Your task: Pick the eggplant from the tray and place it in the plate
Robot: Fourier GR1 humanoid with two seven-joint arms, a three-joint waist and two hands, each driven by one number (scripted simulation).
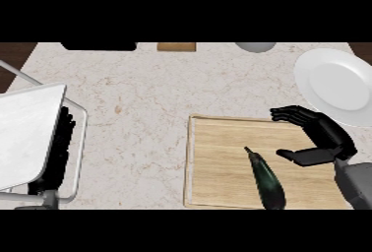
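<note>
The eggplant lies on the wooden tray, toward the tray's near edge and a little past its middle, its thin stem end pointing away from the robot and its fat end running down to the lower edge of the view. The right hand hangs over the same tray, on the side nearest the white plate, released and grasping nothing: its fingers arch forward toward the tray's far rim while the thumb juts sideways toward the eggplant, with bare wood between thumb tip and vegetable. The likeliest trouble is the shape of the thing: it is slim, glossy and tapered, so a hand closing near the stem end could squeeze it out sideways or set it rolling across the tray. I would judge the thicker part the safer place to close on, though it lies close to the tray's near edge, where a clumsy sweep might push it off onto the marble surface. The plate lies just beyond the tray's far corner on the hand's side, partly cut off by the view's edge, so a hurried carry could catch its rim. The left hand shows partly at the view's left edge.
</note>
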